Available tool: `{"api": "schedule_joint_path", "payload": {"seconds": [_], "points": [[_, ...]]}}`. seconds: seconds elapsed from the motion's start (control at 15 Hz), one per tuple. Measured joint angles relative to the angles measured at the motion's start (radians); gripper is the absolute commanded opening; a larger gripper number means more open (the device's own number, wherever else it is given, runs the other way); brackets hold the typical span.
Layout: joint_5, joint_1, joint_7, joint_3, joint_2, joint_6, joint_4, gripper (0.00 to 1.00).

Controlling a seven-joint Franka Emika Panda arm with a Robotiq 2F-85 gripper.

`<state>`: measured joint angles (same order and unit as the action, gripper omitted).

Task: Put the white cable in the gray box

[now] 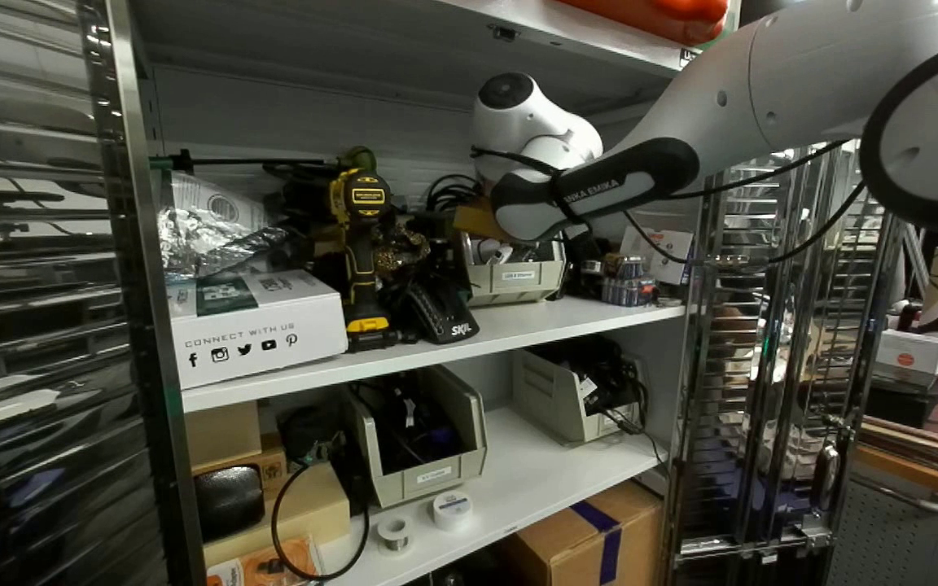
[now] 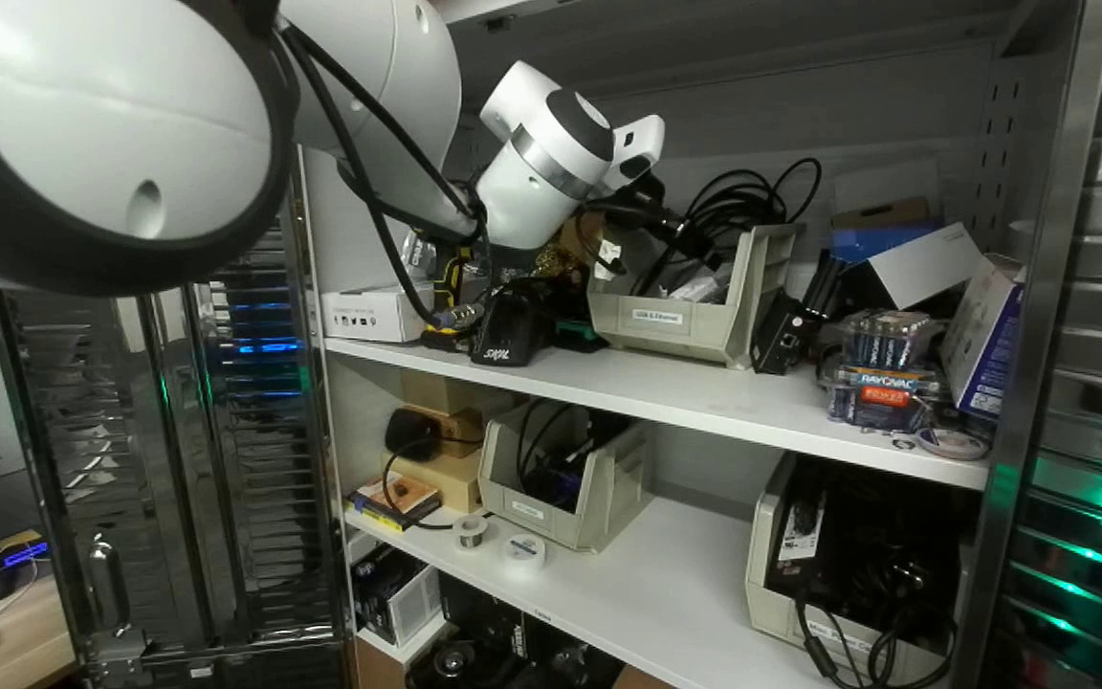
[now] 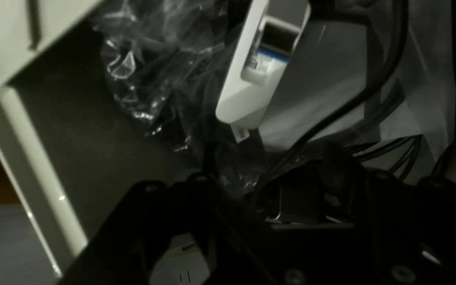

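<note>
The pale gray box is an open bin labeled "USB & Ethernet" on the upper shelf, in both exterior views (image 1: 515,281) (image 2: 656,321). Its rim (image 3: 40,166) runs down the left of the wrist view. Inside lie clear plastic bags, black cords and a white adapter-like piece (image 3: 247,95) with a socket. I cannot tell whether this belongs to the white cable; no white cord shows clearly. My gripper (image 3: 271,162) is open over the bin's contents, fingers apart, nothing seen held. The white piece lies ahead of the fingertips. The fingers also show above the bin in an exterior view (image 2: 690,244).
Coiled black cables (image 2: 761,196) stand behind the bin. Battery packs (image 2: 886,383) and a black device (image 2: 781,335) sit beside it. A yellow drill (image 1: 363,244), SKIL tool (image 1: 440,313) and white carton (image 1: 261,334) share the shelf. Gray bins (image 1: 428,480) stand below.
</note>
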<state>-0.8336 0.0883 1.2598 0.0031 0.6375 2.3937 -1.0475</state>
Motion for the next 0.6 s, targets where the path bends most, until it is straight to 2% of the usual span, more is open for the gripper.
{"api": "schedule_joint_path", "payload": {"seconds": [0.27,0.6], "points": [[0.095,-0.035,-0.140,0.049,-0.034,-0.081,0.026,1.00],[0.184,-0.061,-0.283,0.124,-0.083,-0.144,-0.062,1.00]]}}
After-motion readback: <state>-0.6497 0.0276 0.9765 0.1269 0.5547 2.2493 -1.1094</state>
